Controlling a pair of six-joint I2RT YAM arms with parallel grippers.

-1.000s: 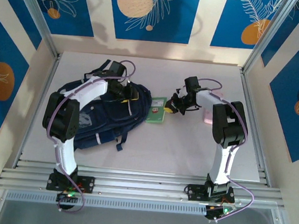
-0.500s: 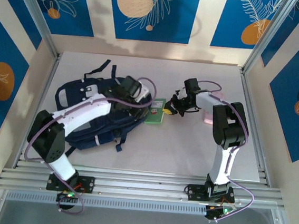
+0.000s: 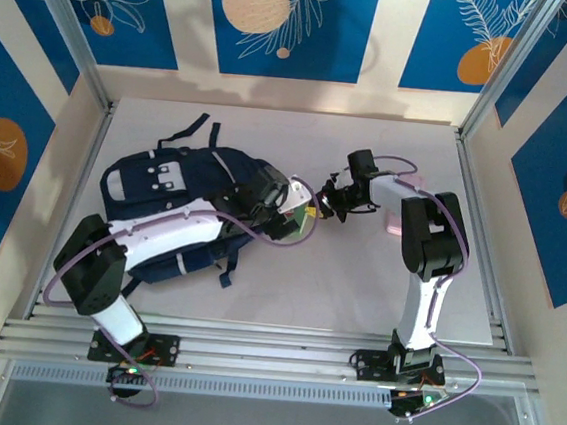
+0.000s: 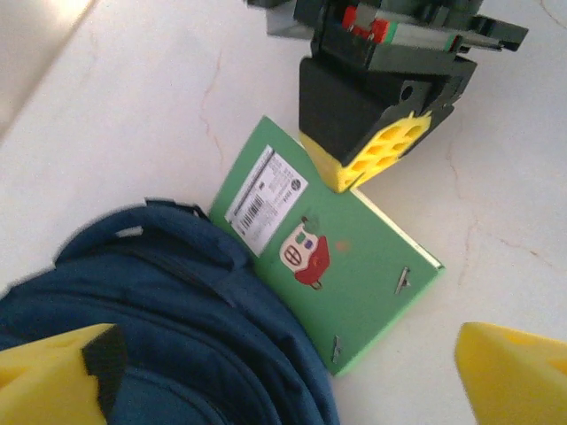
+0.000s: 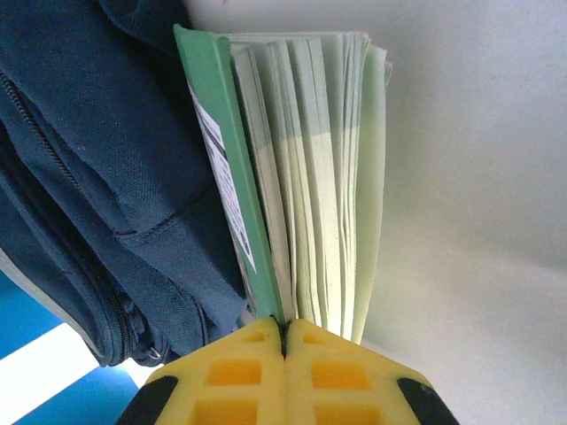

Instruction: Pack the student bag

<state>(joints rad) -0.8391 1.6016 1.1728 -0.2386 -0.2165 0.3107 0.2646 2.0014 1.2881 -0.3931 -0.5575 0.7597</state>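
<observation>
Backpack (image 3: pixel 165 191) first: the navy student bag lies flat on the white table (image 3: pixel 356 290), left of centre, its white buckle patches up and its dark straps trailing toward the back wall. A green notebook (image 3: pixel 305 227) rests against the bag's right side, one edge tucked against the blue fabric. In the left wrist view its cover (image 4: pixel 354 274) shows a white barcode label and a small red-and-white picture.

The left gripper (image 3: pixel 296 217) hangs over the spot where the notebook meets the bag, its claw spread wide and holding nothing; its yellow fingertips (image 4: pixel 514 372) sit far apart at the bottom corners of its own view, with bag (image 4: pixel 177 328) and notebook between them below.

The right gripper (image 3: pixel 318 208) reaches in from the right to the notebook's outer long edge, near its middle. Its claw is pinched tight on the edge of the green cover (image 5: pixel 226 159); from its own camera the two yellow fingers (image 5: pixel 283 363) meet with the cover running into the seam, and the pale pages fan loose beside it. The bag's zipped side (image 5: pixel 89 177) is just left of the cover.

A pink item (image 3: pixel 395 223) lies on the table, partly under the right arm.
</observation>
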